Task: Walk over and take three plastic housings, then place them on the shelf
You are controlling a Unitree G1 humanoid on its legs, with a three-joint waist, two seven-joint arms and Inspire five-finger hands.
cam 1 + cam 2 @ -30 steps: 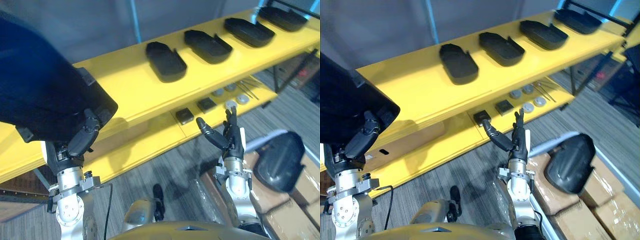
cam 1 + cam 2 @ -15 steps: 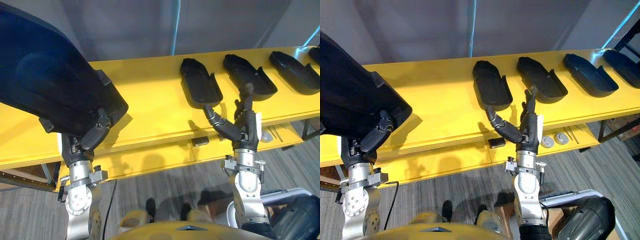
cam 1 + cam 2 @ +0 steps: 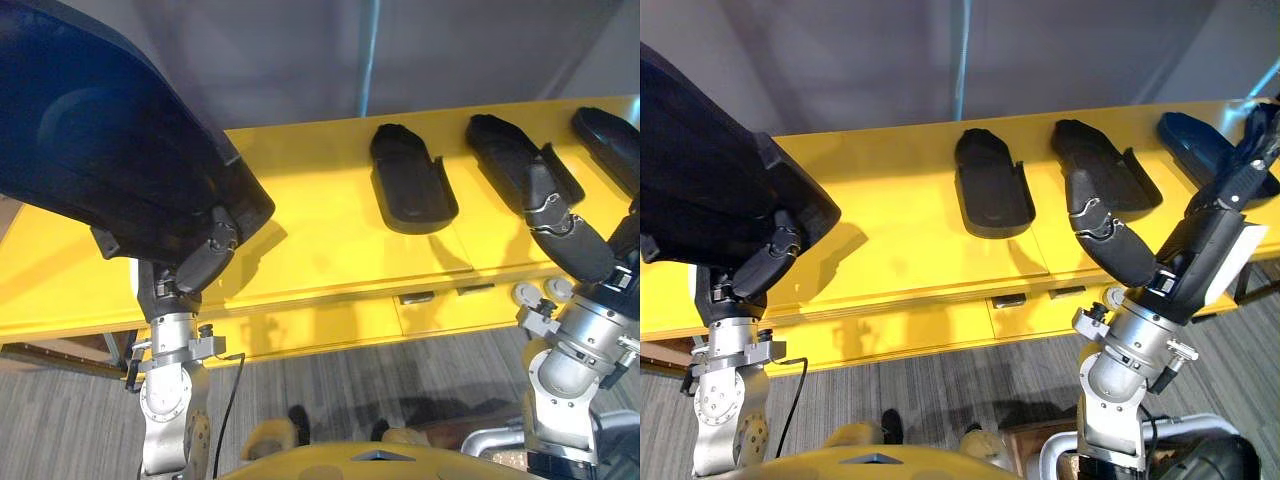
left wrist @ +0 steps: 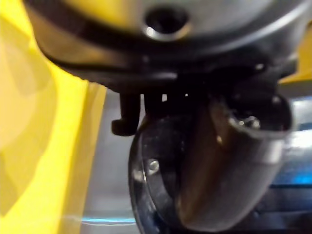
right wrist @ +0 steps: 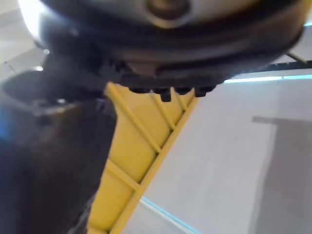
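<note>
A large black plastic housing is held up at the left, over the left end of the yellow shelf. My left hand is shut on its lower edge, the thumb curled against its rim. Three more black housings lie in a row on the shelf top: one in the middle, one to its right and one at the far right. My right hand is raised in front of the shelf's right part. It is open and holds nothing, with straight fingers and the thumb spread.
Under the shelf top runs a lower yellow level with small dark parts and round grey discs. Grey carpet lies before the shelf. A grey wall stands behind it.
The whole picture has shifted, so the camera moved and the shelf now lies square ahead. My right hand has risen and come closer at the right. The left hand still holds the housing.
</note>
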